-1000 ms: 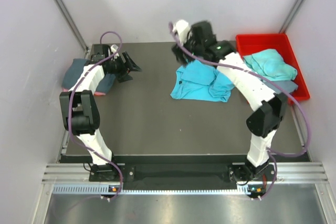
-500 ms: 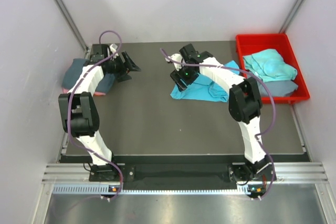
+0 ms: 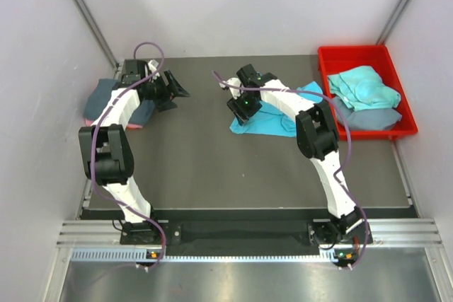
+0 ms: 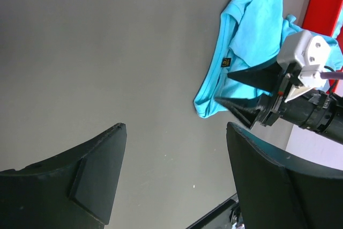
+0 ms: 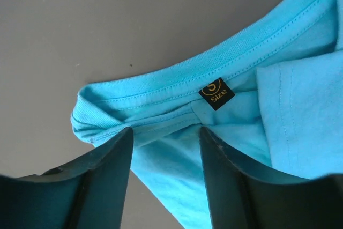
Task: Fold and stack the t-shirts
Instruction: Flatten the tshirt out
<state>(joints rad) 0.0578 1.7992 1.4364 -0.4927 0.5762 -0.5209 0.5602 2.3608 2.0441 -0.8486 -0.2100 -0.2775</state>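
A crumpled turquoise t-shirt [image 3: 276,119] lies on the dark table, right of centre. My right gripper [image 3: 239,109] is open and low over its left edge, at the collar; in the right wrist view its fingers [image 5: 102,170] straddle the collar fold with the black size tag [image 5: 216,94]. The shirt also shows in the left wrist view [image 4: 241,36]. My left gripper [image 3: 180,90] is open and empty, held above bare table at the back left [image 4: 174,132]. A folded slate blue-grey shirt [image 3: 102,98] over a pink one [image 3: 133,126] lies at the left edge.
A red plastic bin [image 3: 396,122] at the back right holds a teal shirt [image 3: 364,86] on a blue-grey one [image 3: 375,116]. Grey walls enclose the table on three sides. The table's front rail runs along the arm bases.
My right arm has swung from behind the turquoise shirt down to its left edge, and the gripper now straddles the collar. The left arm has not moved.
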